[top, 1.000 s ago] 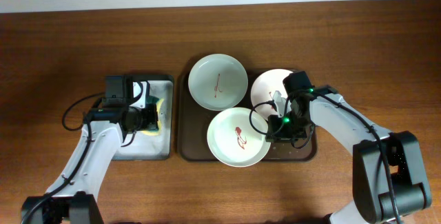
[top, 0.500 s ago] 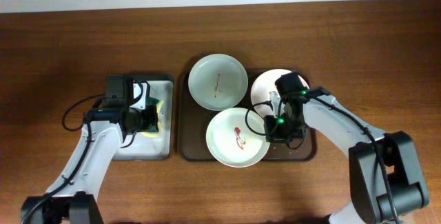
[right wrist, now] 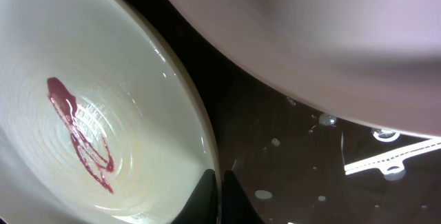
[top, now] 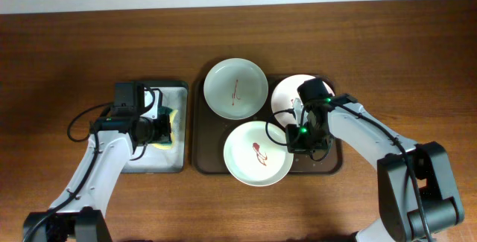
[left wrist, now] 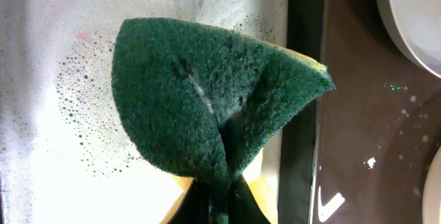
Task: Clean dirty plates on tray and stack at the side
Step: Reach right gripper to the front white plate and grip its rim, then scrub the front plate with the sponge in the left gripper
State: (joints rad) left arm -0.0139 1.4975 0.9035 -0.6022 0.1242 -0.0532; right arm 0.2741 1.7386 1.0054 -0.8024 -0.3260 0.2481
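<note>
The dark brown tray (top: 203, 160) holds three plates. A pale green plate (top: 235, 88) with a thin smear sits at its back left. A pale pink plate (top: 287, 93) sits at back right. A white plate (top: 258, 153) with a red smear sits at the front, overhanging the tray's front rim. My right gripper (top: 289, 142) is shut on the white plate's right rim (right wrist: 207, 151), one finger on each side. The pink plate (right wrist: 331, 38) fills the top of the right wrist view. My left gripper (top: 165, 126) is shut on a green sponge (left wrist: 207, 107) over the foam tray.
A smaller tray with white foam (top: 153, 158) stands left of the brown tray; its soapy foam (left wrist: 55, 114) shows in the left wrist view. Wet droplets lie on the brown tray's floor (right wrist: 296, 155). Bare wood-grain table (top: 387, 48) surrounds both trays.
The white plate has shifted a little forward and now overhangs the tray's front rim. My right gripper closed on its rim. The left arm has not moved.
</note>
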